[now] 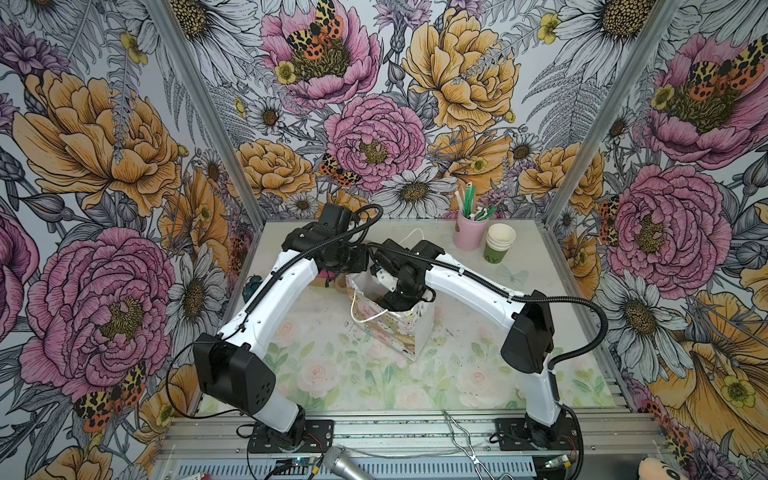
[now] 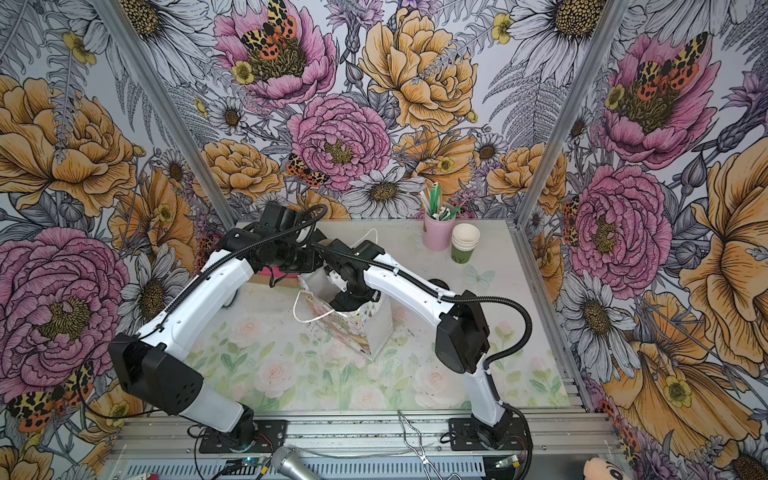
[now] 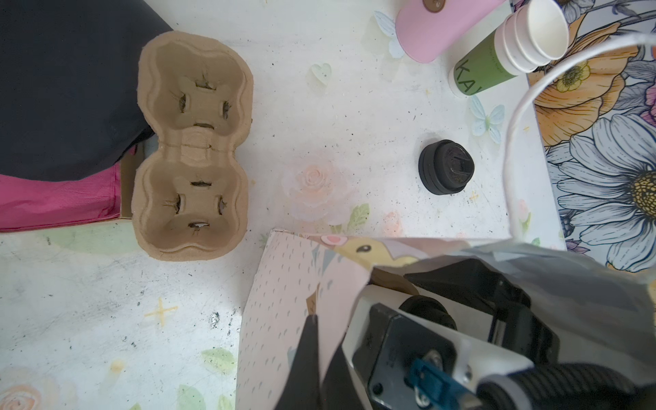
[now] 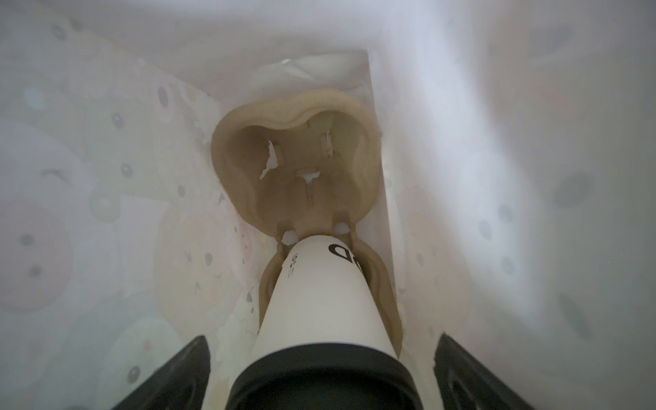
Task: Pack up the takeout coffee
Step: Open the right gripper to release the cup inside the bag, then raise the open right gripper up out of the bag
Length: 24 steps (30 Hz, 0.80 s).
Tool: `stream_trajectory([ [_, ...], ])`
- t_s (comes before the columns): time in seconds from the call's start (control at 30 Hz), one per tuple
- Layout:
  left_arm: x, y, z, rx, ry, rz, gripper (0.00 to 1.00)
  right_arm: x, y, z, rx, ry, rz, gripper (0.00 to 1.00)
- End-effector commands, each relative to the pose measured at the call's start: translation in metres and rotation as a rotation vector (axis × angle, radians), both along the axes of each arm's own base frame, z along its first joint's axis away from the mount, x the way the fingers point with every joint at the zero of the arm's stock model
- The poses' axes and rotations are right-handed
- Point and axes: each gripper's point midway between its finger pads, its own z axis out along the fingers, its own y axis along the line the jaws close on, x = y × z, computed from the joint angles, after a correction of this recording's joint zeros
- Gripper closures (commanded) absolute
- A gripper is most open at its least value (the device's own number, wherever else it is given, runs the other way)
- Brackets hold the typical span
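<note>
Inside the paper bag [image 3: 284, 301] — pinched by left fingers [image 3: 308, 355] — takeout coffee [image 4: 319, 301] stands between spread right fingers [image 4: 177, 376], untouched.

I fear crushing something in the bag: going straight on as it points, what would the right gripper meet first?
Likely the takeout coffee: the open right gripper straddles it, so its black lid would reach the palm before the fingers touch the carrier. Depth is unclear.

The stack of cups [image 3: 497, 60] carries white letters on its green bottom: "KA" in the left wrist view, "AY" in both top views. The takeout coffee [image 4: 319, 301] shows a large dark "D", a cut-off letter beside it, and small unreadable print.
</note>
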Motion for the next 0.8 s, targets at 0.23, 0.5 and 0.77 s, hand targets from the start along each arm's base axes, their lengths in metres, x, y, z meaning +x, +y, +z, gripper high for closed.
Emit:
stream_trajectory([
  [0.23, 0.000, -0.014, 0.003, -0.021, -0.014, -0.028, 1.00, 0.016, 0.018, 0.026, 0.080, -0.079, -0.010, 0.00],
  [0.5, 0.000, -0.015, 0.003, -0.019, -0.018, -0.033, 1.00, 0.018, 0.018, 0.018, 0.062, -0.072, -0.018, 0.01],
  [0.77, 0.001, -0.015, 0.003, -0.017, -0.018, -0.034, 1.00, 0.020, 0.018, 0.044, 0.108, -0.125, -0.022, 0.01],
])
